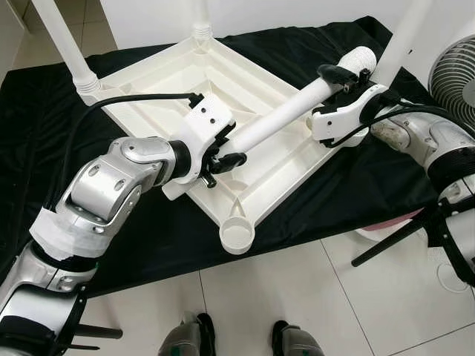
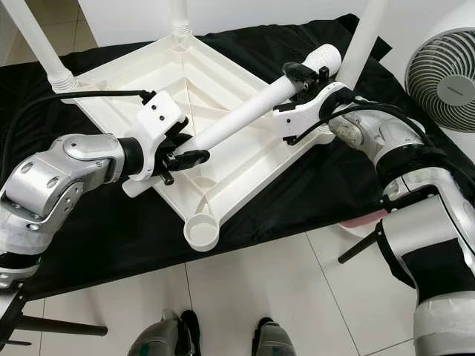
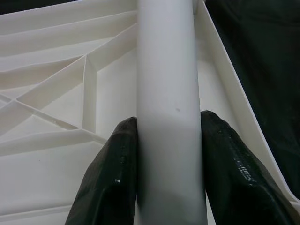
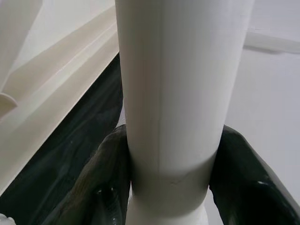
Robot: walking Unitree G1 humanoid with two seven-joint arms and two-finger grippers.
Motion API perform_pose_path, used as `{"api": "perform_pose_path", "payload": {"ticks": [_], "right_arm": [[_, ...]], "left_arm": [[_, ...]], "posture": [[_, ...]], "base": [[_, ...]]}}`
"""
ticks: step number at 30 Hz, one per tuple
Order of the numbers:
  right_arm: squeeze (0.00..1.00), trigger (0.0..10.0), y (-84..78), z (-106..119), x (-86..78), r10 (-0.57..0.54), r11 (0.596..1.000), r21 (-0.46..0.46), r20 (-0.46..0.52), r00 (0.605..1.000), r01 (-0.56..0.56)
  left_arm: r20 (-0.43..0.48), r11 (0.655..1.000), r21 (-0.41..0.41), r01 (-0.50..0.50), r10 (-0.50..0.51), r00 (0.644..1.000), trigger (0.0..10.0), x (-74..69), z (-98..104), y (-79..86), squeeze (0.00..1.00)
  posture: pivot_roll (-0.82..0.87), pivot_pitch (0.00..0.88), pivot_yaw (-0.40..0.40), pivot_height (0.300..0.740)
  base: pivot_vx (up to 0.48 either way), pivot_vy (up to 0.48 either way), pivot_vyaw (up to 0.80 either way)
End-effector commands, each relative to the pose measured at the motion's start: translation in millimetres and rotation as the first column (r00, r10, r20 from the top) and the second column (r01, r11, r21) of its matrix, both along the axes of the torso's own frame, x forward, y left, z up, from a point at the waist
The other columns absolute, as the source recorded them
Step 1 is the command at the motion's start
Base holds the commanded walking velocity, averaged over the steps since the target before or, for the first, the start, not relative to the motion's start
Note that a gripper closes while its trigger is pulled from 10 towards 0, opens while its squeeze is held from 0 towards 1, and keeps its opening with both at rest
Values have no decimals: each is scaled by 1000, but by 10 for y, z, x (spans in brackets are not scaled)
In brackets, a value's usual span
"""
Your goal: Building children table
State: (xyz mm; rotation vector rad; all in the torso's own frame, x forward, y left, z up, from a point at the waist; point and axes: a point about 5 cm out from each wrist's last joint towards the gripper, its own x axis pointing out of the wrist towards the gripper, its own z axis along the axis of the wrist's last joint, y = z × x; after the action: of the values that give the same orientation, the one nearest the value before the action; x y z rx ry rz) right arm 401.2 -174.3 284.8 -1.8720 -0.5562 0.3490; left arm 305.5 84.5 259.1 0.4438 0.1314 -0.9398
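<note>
Both hands pinch one white table leg [image 1: 286, 113] above the upside-down white tabletop [image 1: 245, 174]: left hand [image 1: 220, 157] at 8 o'clock, right hand [image 1: 344, 81] at 2 o'clock.

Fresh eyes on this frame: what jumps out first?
A loose white leg held across the upturned tabletop, the left gripper shut on its lower end and the right gripper on its threaded end. The tabletop lies on a black cloth, its near corner socket empty.

A black cloth [image 1: 356, 185] covers the low surface, and the upturned white tabletop [image 1: 185, 81] lies on it.
</note>
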Motion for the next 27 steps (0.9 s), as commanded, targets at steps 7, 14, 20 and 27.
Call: {"api": "perform_pose_path", "payload": {"ticks": [7,14,20,27], "right_arm": [[0,10000,-47,-27,25,-34,999,-11,23,999,34],[0,10000,-53,-55,32,-43,999,31,38,998,41],[0,10000,-19,-145,23,-32,994,109,5,999,31],[0,10000,67,-292,-22,23,964,264,-71,997,-3]], "left_arm": [[6,994,-44,97,-97,995,10000,-110,89,-103,1000],[-1,991,-60,122,-123,992,10000,-132,134,-68,1000],[7,993,-86,84,-84,996,10000,-57,188,29,0],[41,976,-200,-82,92,995,10000,188,400,342,0]], "posture": [[-70,144,62,740],[-71,136,63,740],[-71,131,66,740],[-67,125,73,740]], "base": [[0,0,0],[0,0,0],[0,0,0],[0,0,0]]}}
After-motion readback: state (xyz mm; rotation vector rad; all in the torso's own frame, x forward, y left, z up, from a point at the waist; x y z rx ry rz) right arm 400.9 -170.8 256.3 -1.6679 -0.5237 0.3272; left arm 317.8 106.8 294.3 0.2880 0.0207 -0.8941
